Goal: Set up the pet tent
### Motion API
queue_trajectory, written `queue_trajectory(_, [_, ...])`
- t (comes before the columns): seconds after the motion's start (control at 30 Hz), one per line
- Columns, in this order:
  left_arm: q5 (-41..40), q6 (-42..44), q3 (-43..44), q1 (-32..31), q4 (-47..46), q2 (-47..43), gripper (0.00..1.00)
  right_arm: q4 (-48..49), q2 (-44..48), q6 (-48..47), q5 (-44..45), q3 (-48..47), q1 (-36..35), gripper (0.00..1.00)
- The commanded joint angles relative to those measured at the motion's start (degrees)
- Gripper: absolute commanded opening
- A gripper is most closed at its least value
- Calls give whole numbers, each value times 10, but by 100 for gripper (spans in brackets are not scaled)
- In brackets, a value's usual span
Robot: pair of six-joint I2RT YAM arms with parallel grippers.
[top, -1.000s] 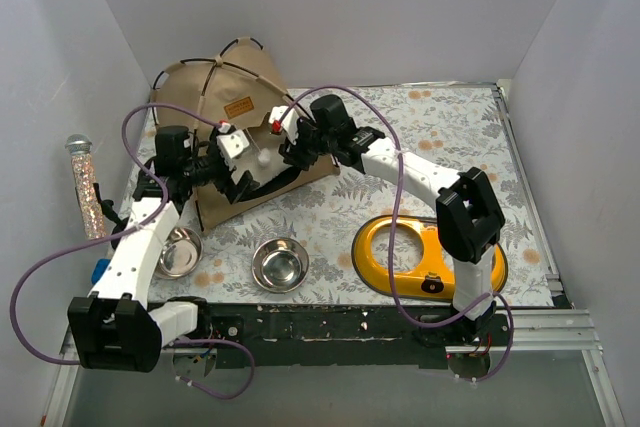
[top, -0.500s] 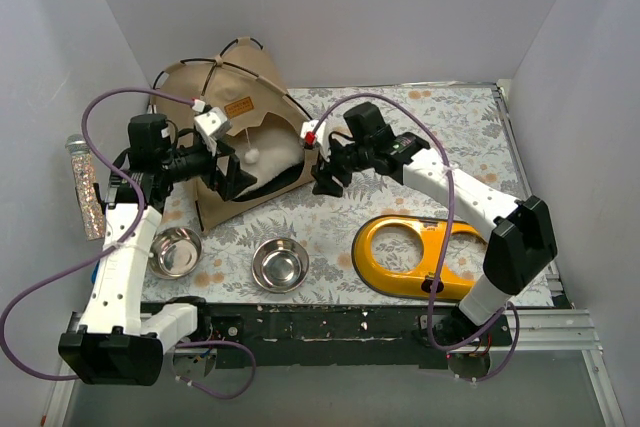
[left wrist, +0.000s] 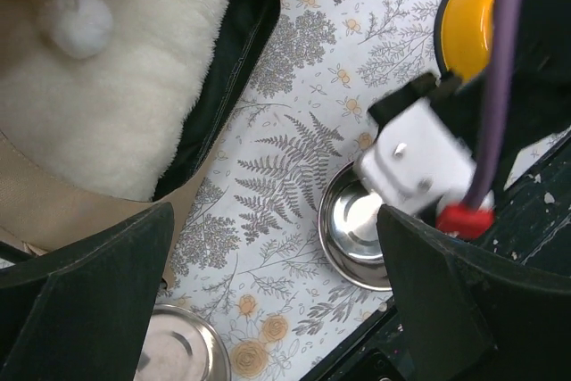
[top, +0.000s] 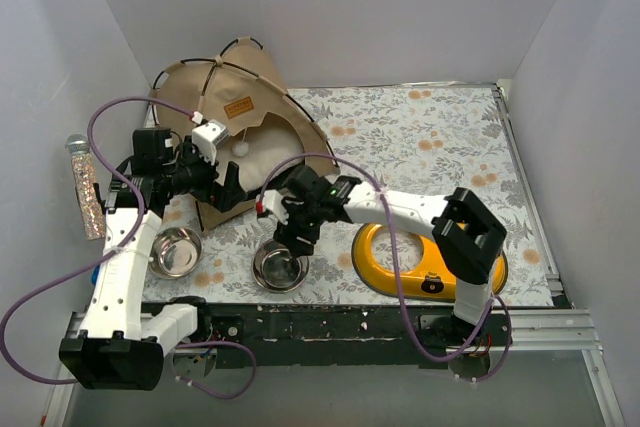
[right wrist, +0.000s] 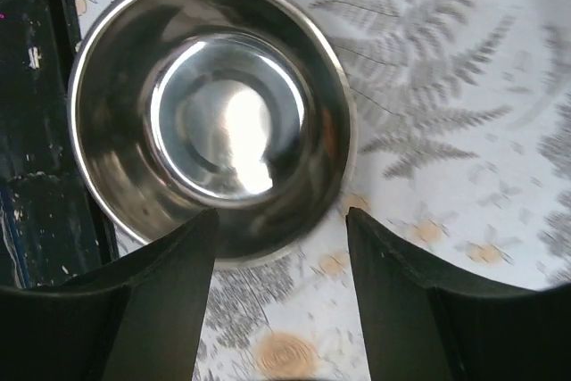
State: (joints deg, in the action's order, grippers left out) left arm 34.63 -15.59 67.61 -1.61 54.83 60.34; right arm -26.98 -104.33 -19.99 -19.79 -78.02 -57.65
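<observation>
Floral mat (top: 420,147), near edge: my right gripper (right wrist: 281,219) has swung back, fingers spread, over the steel bowl (right wrist: 210,109) in front of the pet tent (top: 230,97); left gripper (top: 228,185) hovers open-jawed at its doorway; tent stands upright behind, probably finished.

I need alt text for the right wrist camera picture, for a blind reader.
The right hand, open, hangs above an empty steel bowl standing on a fern-printed cloth. The table's black edge runs down the left side.
</observation>
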Motion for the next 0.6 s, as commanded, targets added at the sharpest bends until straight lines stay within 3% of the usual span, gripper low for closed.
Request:
queue_trajectory(0.0, [0,-51,-3,8,-27,-30,98,39,-39,38,47,-8,-33,66])
queue_trajectory(0.2, [-2,-30,15,11,-11,-43,98,51,-78,37,110,-32,-38,60])
queue_trajectory(0.37, [4,-33,8,11,-12,-50,98,55,-68,41,107,-24,-37,63])
queue_trajectory(0.4, [4,-33,6,11,-14,-51,98,46,-67,41,99,-27,-37,58])
queue_trajectory(0.53, [7,-32,5,11,-23,-49,98,29,-56,38,61,-12,-34,2])
queue_trajectory(0.57, [10,-30,7,11,-24,-45,98,16,-49,35,49,-9,-27,1])
